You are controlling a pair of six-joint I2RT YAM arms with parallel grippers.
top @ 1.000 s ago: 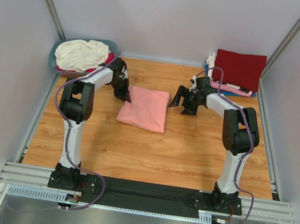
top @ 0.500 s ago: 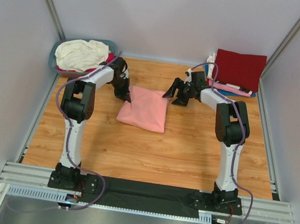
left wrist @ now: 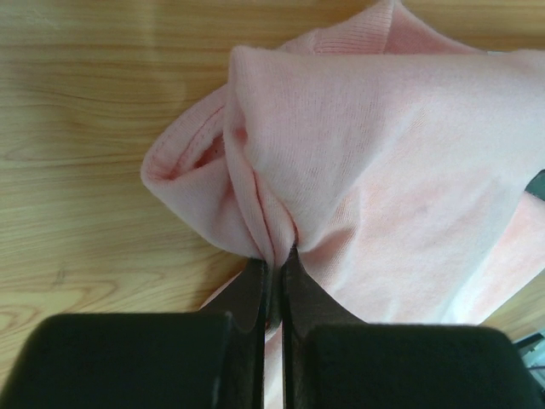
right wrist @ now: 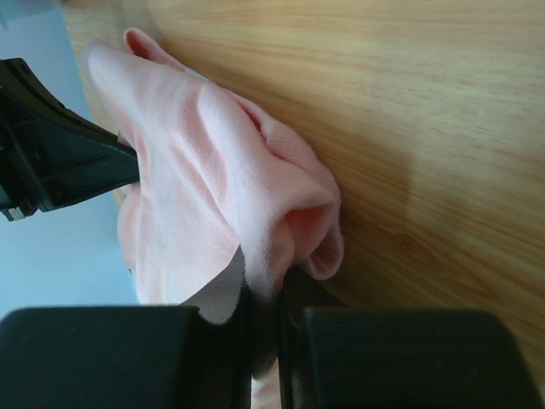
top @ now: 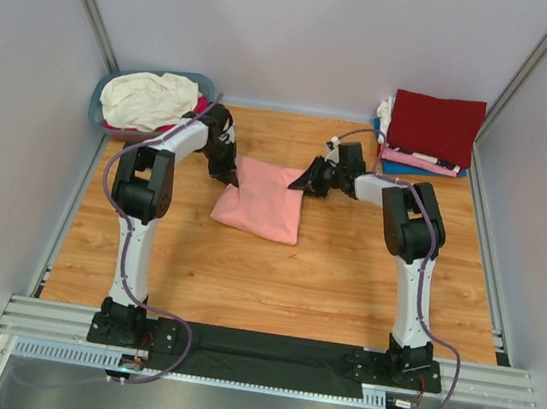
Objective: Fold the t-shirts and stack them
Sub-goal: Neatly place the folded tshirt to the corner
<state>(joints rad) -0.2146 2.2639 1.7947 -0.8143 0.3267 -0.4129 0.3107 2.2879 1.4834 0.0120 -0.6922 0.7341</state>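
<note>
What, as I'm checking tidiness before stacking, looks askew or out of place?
The salmon-pink t-shirt lies skewed, its far corners bunched where the left gripper and right gripper pinch them. A cream t-shirt heaps above the basket rim.

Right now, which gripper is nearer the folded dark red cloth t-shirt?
Right. The right gripper sits left of the dark red t-shirt; the left gripper is farther left, across the salmon-pink t-shirt.
</note>
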